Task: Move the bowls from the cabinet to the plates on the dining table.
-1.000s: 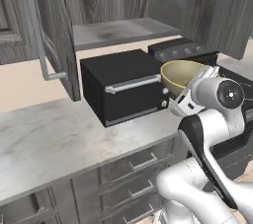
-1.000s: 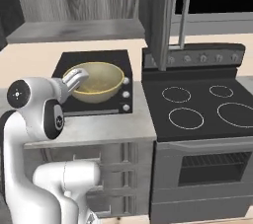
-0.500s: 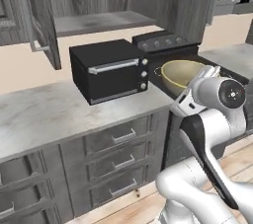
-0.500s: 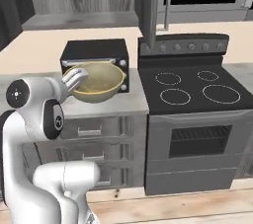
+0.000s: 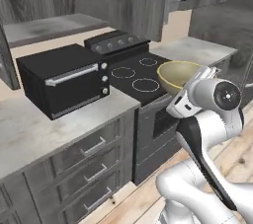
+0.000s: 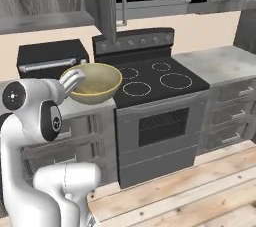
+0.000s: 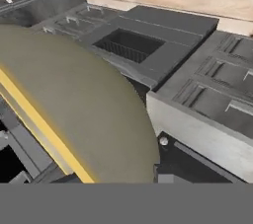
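The electric range (image 6: 150, 101) is sitting between two runs of marble counter (image 6: 220, 63), its black glass top carrying four ring burners and a row of knobs along the back panel; the oven door below is facing the room. Dark grey wall cabinets (image 5: 118, 1) are hanging above it, one door (image 6: 102, 3) standing open edge-on with its long bar handle showing. A black toaster oven (image 5: 64, 82) is resting on the counter beside the range. The white arm (image 5: 212, 114) is carrying one tan bowl (image 6: 95, 82) out over the front corner of the range, mouth up and roughly level, presumably so that it travels steadily toward the dining table. The bowl is off every surface and hanging in the air; in the hand view its pale underside and golden rim (image 7: 64, 119) are lying close against the camera. The gripper (image 6: 75, 78) is reaching to the bowl's near rim and, judging by the bowl hanging clear of any support, its jaws are pinching that rim, though the fingertips themselves are hidden. No brand, label or legible writing is showing on the range, the toaster oven or the bowl.
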Motion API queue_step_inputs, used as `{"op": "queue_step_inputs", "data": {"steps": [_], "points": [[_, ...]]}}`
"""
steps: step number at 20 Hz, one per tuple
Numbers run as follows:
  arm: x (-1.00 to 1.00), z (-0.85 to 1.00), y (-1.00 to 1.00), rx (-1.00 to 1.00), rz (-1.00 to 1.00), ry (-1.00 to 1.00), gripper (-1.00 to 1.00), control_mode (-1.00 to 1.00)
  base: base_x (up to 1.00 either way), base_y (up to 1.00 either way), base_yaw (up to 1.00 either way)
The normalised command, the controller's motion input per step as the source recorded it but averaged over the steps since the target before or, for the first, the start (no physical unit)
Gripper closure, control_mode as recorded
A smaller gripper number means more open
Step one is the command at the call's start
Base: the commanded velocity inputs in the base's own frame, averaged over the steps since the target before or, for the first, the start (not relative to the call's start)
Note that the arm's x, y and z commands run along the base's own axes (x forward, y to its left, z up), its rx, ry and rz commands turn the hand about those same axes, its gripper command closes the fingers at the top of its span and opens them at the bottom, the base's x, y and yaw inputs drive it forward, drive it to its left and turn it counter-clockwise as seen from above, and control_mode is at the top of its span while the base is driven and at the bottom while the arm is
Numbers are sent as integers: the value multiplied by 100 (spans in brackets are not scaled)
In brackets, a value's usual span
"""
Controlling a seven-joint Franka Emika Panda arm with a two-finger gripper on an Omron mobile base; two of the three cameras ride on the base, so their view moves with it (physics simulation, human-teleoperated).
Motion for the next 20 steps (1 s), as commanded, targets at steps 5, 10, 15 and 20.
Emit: {"op": "queue_step_inputs", "data": {"steps": [5,10,15,20], "points": [[0,0,0,0,0,0,100,100,-13,0,-55],[0,0,0,0,0,0,100,100,-25,0,-50],[0,0,0,0,0,0,100,100,-29,-6,-45],[0,0,0,0,0,0,100,100,-35,-29,-37]]}}
